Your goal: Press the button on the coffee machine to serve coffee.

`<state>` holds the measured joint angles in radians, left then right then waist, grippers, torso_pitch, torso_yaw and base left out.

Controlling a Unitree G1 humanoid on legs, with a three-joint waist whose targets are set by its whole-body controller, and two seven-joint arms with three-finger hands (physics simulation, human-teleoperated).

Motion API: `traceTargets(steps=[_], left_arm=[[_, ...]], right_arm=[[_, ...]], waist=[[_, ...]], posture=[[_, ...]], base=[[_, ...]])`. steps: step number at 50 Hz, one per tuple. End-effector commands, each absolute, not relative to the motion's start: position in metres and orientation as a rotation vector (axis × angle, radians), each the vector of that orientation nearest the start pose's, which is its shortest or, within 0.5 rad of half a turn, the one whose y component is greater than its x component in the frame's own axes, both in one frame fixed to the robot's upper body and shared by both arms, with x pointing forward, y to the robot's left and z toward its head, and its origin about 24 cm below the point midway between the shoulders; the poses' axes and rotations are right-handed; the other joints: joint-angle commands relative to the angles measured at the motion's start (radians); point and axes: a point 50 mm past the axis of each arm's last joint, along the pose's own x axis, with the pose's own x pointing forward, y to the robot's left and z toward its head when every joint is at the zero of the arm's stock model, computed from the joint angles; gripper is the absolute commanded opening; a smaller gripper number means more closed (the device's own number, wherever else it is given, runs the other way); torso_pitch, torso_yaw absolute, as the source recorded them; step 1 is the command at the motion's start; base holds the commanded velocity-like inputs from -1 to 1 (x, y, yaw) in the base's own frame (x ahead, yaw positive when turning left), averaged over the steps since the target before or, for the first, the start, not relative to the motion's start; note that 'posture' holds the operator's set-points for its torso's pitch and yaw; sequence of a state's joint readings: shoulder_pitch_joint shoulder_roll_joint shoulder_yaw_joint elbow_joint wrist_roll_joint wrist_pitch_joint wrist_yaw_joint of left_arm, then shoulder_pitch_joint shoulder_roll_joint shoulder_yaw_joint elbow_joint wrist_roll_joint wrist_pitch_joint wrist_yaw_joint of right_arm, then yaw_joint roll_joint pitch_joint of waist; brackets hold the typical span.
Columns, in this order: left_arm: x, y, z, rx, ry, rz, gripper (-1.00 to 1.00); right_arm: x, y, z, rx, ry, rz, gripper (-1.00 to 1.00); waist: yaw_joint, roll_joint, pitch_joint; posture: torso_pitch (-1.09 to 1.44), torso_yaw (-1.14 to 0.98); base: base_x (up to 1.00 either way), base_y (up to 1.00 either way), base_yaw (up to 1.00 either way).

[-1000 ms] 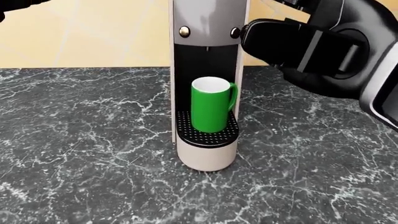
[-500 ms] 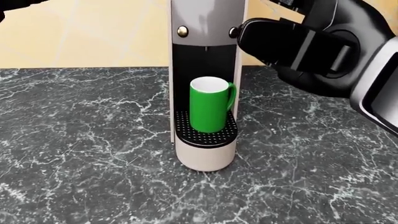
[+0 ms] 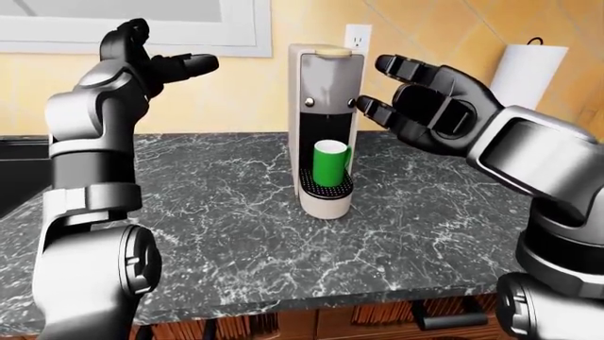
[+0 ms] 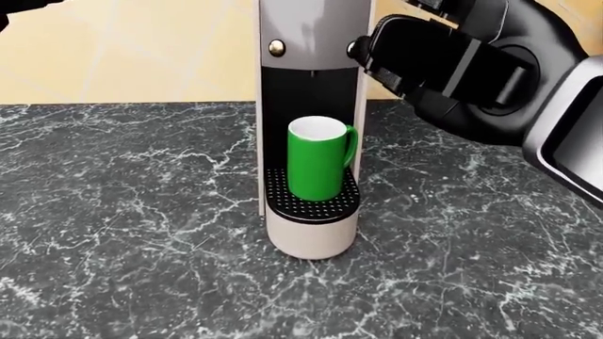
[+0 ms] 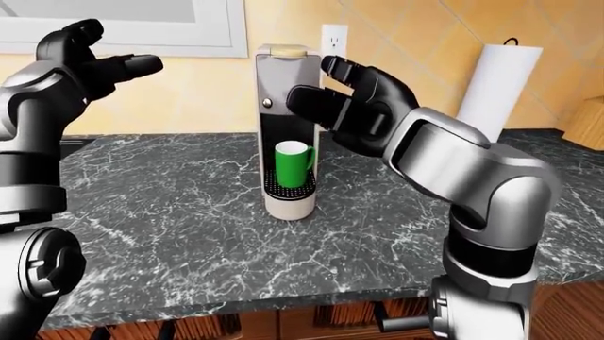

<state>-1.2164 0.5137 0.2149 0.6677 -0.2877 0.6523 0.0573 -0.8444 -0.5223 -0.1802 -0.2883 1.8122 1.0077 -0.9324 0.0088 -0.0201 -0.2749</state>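
Observation:
The coffee machine (image 3: 326, 127) is a tall white and grey column on the dark marble counter (image 3: 217, 212). A green mug (image 4: 317, 159) stands upright on its drip tray (image 4: 311, 205). Two small round buttons sit on the machine's face: a left button (image 4: 276, 47) and a right button (image 4: 354, 48). My right hand (image 4: 382, 42) is open with its fingers spread. One black fingertip (image 4: 370, 44) is up against the right button and partly covers it. My left hand (image 3: 165, 65) is open, raised high to the machine's left and away from it.
A paper towel roll (image 3: 530, 71) stands at the right of the machine by the yellow tiled wall. A wall outlet (image 3: 357, 34) shows just above the machine. A white window frame (image 3: 189, 32) is at the top left. The counter edge (image 3: 311, 297) runs along the bottom.
My right hand has moved a little left and up, bringing its fingertip from beside the right button onto it. The mug and machine have not moved.

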Motion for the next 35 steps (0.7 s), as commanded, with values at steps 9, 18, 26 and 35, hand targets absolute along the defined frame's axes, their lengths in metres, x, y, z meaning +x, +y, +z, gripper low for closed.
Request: traceTargets(steps=[9, 18, 26, 35], left_arm=[[0.3944, 0.2395, 0.3068, -0.087, -0.084, 0.170, 1.00], [0.3955, 0.2378, 0.3054, -0.087, -0.083, 0.166, 1.00], [0.3954, 0.2373, 0.3066, -0.087, -0.083, 0.166, 1.00], [0.3956, 0.2379, 0.3040, -0.087, -0.081, 0.165, 1.00]], right_arm=[[0.2753, -0.1432, 0.2910, 0.485, 0.161, 0.402, 1.00], [0.2782, -0.1450, 0.2877, 0.493, 0.159, 0.398, 1.00], [0.2793, -0.1453, 0.2902, 0.497, 0.153, 0.397, 1.00], [0.2820, -0.1449, 0.2895, 0.501, 0.152, 0.398, 1.00]], waist=[[0.001, 0.005, -0.013], [0.001, 0.004, -0.013], [0.000, 0.005, -0.014], [0.000, 0.005, -0.014]], posture=[[-0.41, 0.00], [-0.41, 0.00], [-0.41, 0.00], [-0.41, 0.00]], base=[[0.00, 0.00, 0.00], [0.00, 0.00, 0.00], [0.00, 0.00, 0.00], [0.00, 0.00, 0.00]])
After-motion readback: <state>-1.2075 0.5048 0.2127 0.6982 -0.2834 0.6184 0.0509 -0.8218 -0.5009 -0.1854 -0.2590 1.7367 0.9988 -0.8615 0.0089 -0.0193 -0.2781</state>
